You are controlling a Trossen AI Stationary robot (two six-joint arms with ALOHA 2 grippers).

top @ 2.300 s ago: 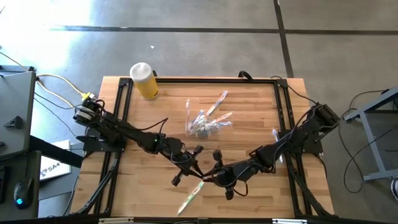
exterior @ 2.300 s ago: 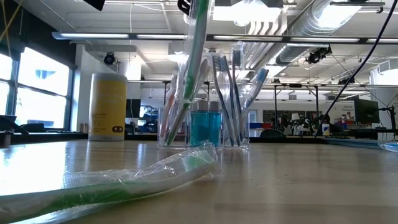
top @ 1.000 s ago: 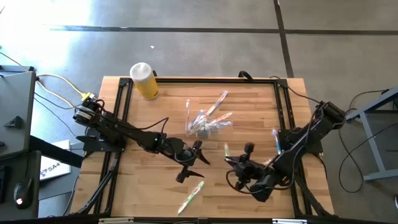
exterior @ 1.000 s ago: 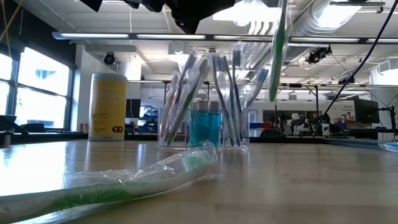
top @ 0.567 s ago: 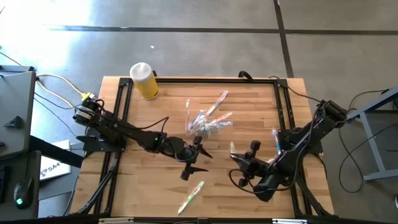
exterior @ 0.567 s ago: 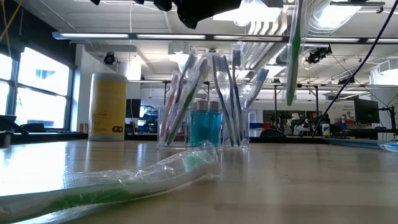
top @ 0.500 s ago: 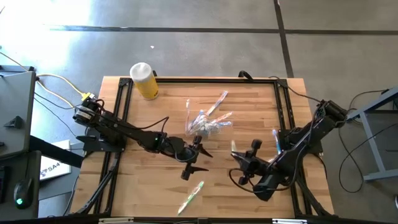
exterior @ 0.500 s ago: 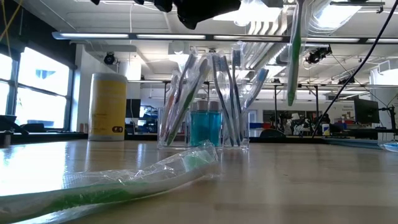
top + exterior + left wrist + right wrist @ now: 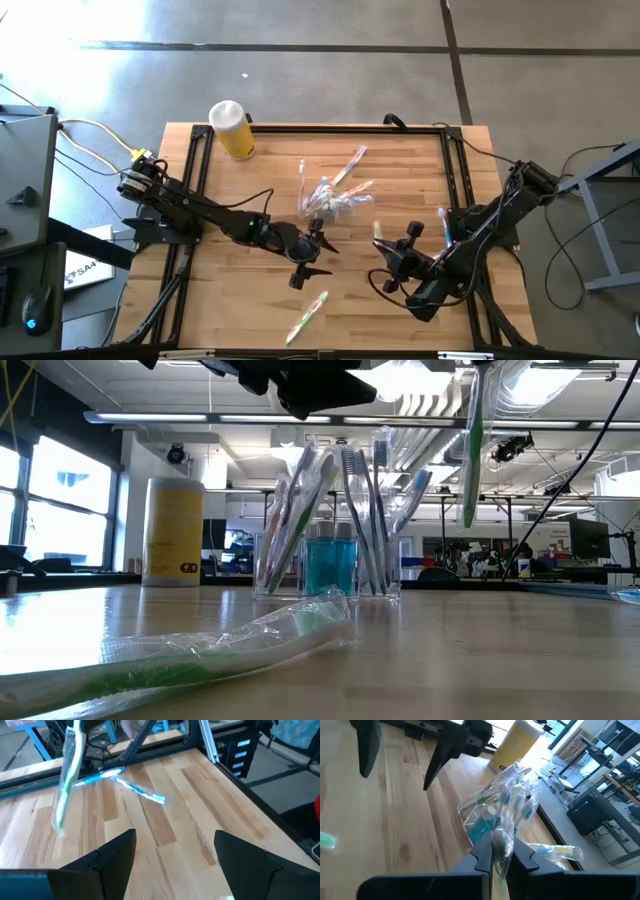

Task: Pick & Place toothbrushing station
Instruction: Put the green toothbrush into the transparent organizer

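Observation:
The clear container [image 9: 325, 198] stands on the table's far middle, holding several toothbrushes and teal-ended tubes; the low view shows it upright [image 9: 330, 555]. My right gripper [image 9: 381, 246] hovers right of and nearer than it, shut on a green toothbrush in a clear wrapper [image 9: 470, 450]. My left gripper [image 9: 308, 258] hovers open just near-left of the container, with nothing between its fingers [image 9: 172, 855]. Another wrapped green toothbrush [image 9: 308, 318] lies flat near the table's near edge. My right gripper pinches the wrapped green toothbrush by its upper end [image 9: 501, 842] between its two fingers, through the wrapper. The fingers come roughly level, slanting a little down. The toothbrush hangs nearly upright below them [image 9: 65, 785], clear of the table.
A yellow bottle with a white cap [image 9: 232, 130] stands at the far left corner. Two blue wrapped toothbrushes [image 9: 132, 785] lie by the table's right edge [image 9: 442, 222]. Black rails frame the tabletop. The flat green toothbrush lies between the grippers and the near edge.
My right gripper has carried the hanging green toothbrush a little toward the table's right edge and turned its wrist, staying shut; the brush now hangs closer to upright. My left gripper has opened and drawn back a little, tipping slightly.

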